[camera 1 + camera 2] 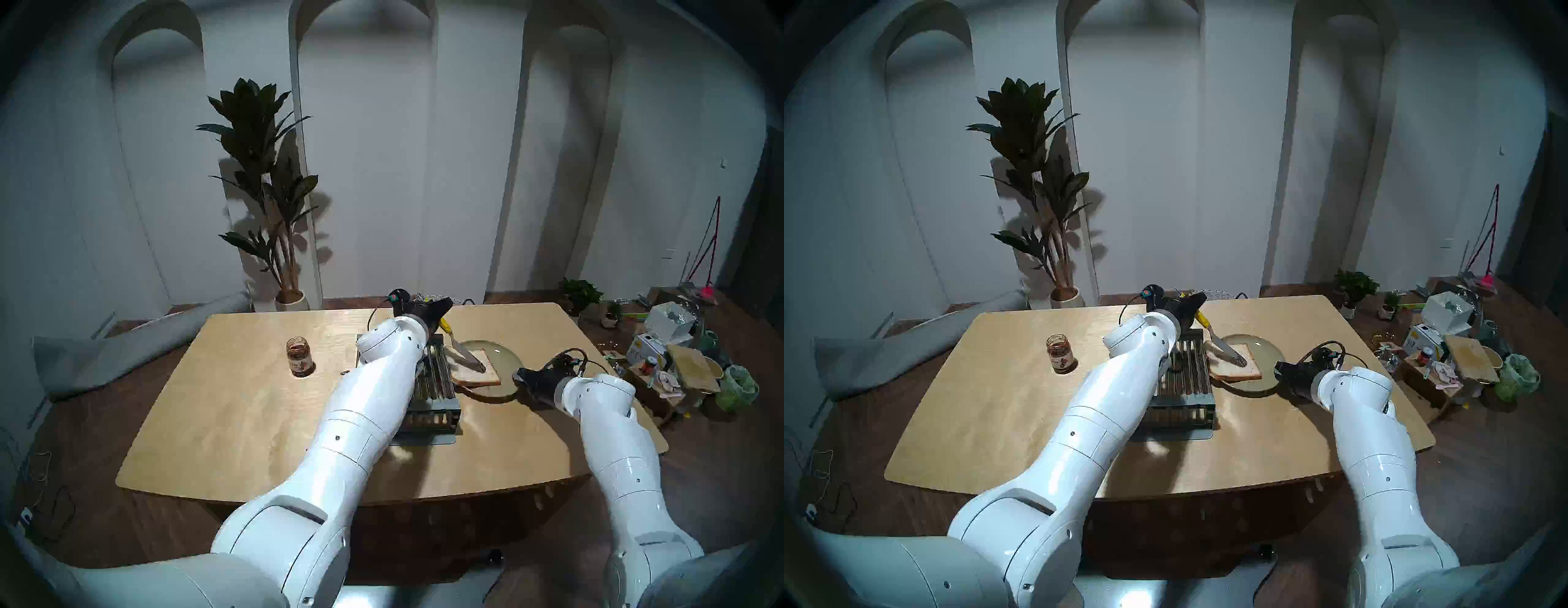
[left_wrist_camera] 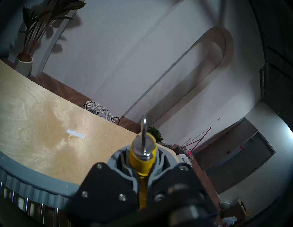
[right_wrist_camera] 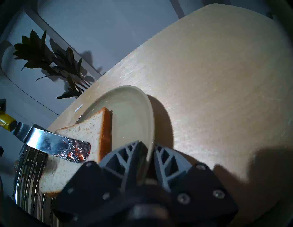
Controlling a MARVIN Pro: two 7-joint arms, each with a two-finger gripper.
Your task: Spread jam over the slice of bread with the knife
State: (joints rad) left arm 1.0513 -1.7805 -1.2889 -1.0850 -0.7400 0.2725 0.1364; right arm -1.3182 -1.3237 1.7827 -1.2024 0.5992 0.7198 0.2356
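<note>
Jam [image 3: 77,153] clings in dark red blobs to the tip of the knife [image 3: 52,143], whose blade lies across the slice of bread [image 3: 85,133] on the pale greenish plate [image 3: 134,114]. Left claw [image 2: 143,170] is clamped on the knife's yellow handle. Right claw [image 3: 146,156] pinches the plate's rim. Beside the plate stands the grey rack [image 1: 432,382]; the jam jar [image 1: 300,356] sits well apart on the tabletop [image 1: 237,407].

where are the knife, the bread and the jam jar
knife [image 3: 52,143]: right wrist view, middle of the blade.
bread [image 1: 488,370]: head left view, bare top near the right crust.
jam jar [image 1: 300,358]: head left view, on the label.
</note>
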